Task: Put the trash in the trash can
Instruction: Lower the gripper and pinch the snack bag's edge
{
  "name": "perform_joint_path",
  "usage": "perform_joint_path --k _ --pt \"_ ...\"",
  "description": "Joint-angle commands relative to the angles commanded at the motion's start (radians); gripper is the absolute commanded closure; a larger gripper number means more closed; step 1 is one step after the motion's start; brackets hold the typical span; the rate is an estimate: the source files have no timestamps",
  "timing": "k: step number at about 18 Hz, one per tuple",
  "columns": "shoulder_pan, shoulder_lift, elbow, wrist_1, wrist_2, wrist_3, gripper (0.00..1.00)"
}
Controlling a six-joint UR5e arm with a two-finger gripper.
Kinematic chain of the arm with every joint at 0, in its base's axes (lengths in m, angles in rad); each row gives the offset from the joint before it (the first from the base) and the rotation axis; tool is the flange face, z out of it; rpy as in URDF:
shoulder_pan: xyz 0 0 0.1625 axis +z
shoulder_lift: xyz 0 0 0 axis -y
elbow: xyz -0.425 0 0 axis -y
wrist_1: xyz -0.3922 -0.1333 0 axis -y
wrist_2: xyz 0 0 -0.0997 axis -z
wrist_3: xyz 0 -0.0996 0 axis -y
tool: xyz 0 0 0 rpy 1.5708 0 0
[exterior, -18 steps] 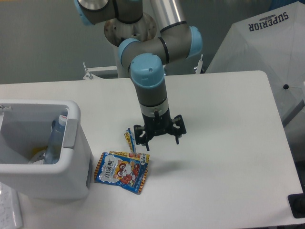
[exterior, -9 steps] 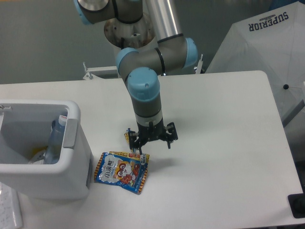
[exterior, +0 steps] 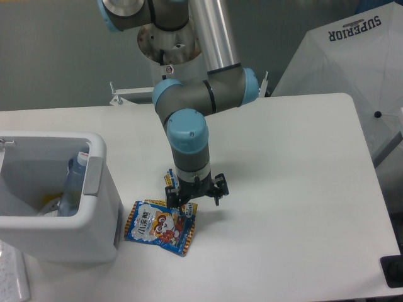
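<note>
The white trash can (exterior: 94, 242) stands at the left edge of the table. The clear plastic bottle (exterior: 73, 182) lies inside it against the right wall. The blue snack bag (exterior: 159, 227) with a cartoon animal lies flat on the table right of the can. The narrow yellow-blue wrapper (exterior: 170, 177) lies just behind the bag, mostly hidden by my gripper. My gripper (exterior: 193, 202) is open, pointing down, low over the bag's upper right corner and the wrapper.
A white umbrella (exterior: 352, 69) with "SUPERIOR" printed on it leans at the table's far right. A black object (exterior: 393, 270) sits at the front right corner. Something yellow (exterior: 47, 202) lies at the bottom of the can.
My gripper has moved left and down toward the table, from right of the wrapper to over the wrapper and the bag's corner. The trash has not moved.
</note>
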Motion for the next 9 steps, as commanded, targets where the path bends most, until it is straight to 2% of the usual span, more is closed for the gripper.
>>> perform_joint_path --k 5,9 --pt "-0.011 -0.028 0.000 0.002 0.002 -0.002 0.00" --pt "-0.022 -0.026 -0.003 0.002 0.002 0.006 0.03"
